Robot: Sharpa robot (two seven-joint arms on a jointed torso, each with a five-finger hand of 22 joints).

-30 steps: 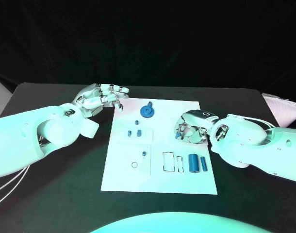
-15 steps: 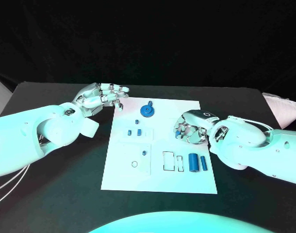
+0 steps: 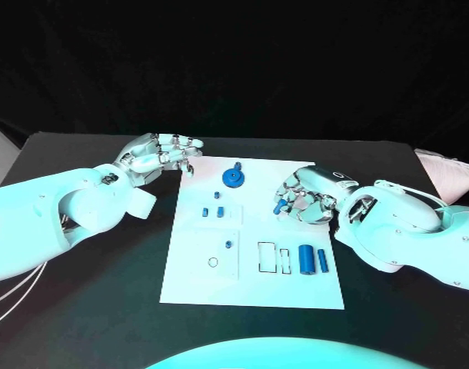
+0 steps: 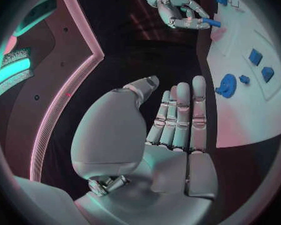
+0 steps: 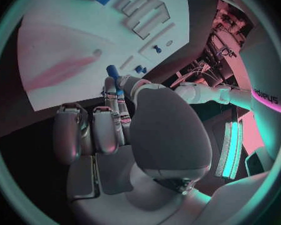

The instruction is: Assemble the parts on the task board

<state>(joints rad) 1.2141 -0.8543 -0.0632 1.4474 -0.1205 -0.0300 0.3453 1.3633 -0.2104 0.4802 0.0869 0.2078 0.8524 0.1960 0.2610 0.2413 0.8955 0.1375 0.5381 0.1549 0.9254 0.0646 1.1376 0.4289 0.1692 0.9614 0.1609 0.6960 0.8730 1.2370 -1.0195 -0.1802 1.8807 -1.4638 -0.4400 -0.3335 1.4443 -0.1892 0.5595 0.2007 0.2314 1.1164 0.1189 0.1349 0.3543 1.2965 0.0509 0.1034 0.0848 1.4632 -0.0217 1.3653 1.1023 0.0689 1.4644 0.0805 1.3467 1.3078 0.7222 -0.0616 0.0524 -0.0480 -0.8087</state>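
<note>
Right hand [image 3: 307,196] pinching small blue peg [image 3: 280,207] over task board [image 3: 254,284], peg jutting out from fingers. Left hand [image 3: 159,157] spread, holding nothing.

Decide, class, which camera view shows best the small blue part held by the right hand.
Left wrist view: the blue part juts clear of the right hand. In the head view it is tiny; in the right wrist view, fingers partly cover it.

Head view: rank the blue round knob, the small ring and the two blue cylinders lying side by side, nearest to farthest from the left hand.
From the left hand:
1. Blue round knob, at the board's far edge, just beside the hand.
2. Small ring, near the board's left edge, toward the robot.
3. Two blue cylinders, on the board's right side, toward the robot.
</note>
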